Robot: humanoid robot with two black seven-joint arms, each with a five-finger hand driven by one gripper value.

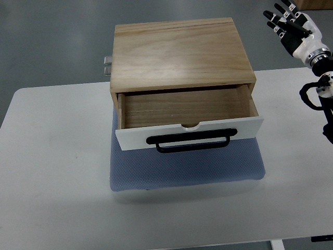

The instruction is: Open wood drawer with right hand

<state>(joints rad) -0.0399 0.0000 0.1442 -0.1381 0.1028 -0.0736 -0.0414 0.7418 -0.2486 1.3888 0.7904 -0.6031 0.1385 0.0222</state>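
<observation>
A wooden drawer box (179,52) stands at the back middle of the white table (52,172), on a blue-grey mat (187,169). Its drawer (187,107) is pulled out toward me and shows an empty wooden inside. The drawer has a white front panel (190,133) with a black bar handle (192,141). My right hand (291,26) is raised at the top right, well away from the drawer and beyond the table's far edge. Its fingers are spread and hold nothing. The left arm does not show.
A small metal fitting (107,64) sticks out from the box's left side. The grey floor (52,41) lies beyond the table's far edge. A black cable loop (312,96) hangs off my right forearm over the table's right edge.
</observation>
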